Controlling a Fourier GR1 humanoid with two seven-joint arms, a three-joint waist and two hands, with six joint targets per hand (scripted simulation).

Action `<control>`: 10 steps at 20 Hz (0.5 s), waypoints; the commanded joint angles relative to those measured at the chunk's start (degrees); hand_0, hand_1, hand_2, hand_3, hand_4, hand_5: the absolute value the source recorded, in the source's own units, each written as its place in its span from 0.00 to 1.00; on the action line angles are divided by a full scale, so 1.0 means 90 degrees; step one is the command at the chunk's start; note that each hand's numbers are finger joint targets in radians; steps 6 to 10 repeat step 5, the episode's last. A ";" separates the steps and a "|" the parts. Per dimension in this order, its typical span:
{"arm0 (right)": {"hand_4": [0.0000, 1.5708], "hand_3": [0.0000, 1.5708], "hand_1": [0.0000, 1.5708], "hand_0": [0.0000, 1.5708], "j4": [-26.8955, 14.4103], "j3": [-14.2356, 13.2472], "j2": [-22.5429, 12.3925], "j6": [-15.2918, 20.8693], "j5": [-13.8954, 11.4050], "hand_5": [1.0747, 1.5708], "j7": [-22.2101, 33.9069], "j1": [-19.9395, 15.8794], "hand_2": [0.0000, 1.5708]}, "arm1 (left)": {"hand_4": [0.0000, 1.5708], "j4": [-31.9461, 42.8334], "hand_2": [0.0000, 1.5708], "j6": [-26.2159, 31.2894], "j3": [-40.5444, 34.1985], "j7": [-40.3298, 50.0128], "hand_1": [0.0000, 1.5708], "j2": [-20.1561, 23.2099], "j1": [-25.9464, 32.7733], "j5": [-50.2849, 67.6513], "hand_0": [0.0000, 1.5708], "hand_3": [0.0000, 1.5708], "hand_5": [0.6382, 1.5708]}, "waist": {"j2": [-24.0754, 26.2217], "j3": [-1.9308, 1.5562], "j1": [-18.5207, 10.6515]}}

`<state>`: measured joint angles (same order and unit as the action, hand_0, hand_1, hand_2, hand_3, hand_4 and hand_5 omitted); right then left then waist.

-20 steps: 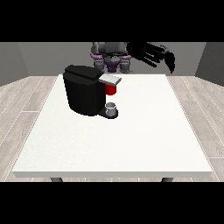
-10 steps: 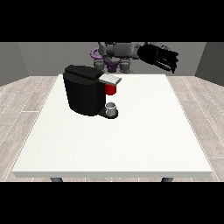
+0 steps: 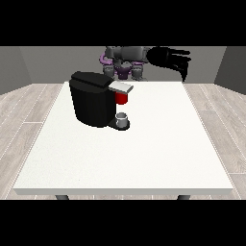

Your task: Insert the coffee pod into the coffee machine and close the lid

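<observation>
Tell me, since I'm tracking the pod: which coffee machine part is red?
The front block under the grey lid; the coffee machine body is black, the cup grey.

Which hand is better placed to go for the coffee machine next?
The robot's right hand, as a judgement. It is the hand at the view's right, raised over the table's far edge, right of the coffee machine. No other hand shows.
</observation>
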<state>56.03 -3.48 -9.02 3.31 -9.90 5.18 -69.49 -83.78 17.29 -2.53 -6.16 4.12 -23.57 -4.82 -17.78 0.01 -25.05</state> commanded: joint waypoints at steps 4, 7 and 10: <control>0.17 0.00 0.00 0.00 0.0377 0.0666 0.0971 -0.0061 0.0315 1.00 -0.0639 0.1243 0.00 | 0.17 0.0419 0.00 0.0070 -0.0455 0.0002 0.00 0.0186 0.0734 0.0302 0.00 0.00 1.00 | 0.1035 0.0000 0.0796; 0.17 0.00 0.00 0.00 0.0394 0.0667 0.0978 -0.0389 0.0269 1.00 -0.0908 0.1500 0.00 | 0.17 0.0391 0.00 -0.0035 -0.0606 -0.0043 0.00 0.0231 0.0849 0.0326 0.00 0.00 1.00 | 0.1081 -0.0001 0.1074; 0.17 0.00 0.00 0.00 0.0394 0.0667 0.0978 -0.0389 0.0269 1.00 -0.0908 0.1500 0.00 | 0.17 0.0391 0.00 -0.0035 -0.0606 -0.0043 0.00 0.0231 0.0849 0.0326 0.00 0.00 1.00 | 0.1081 -0.0001 0.1074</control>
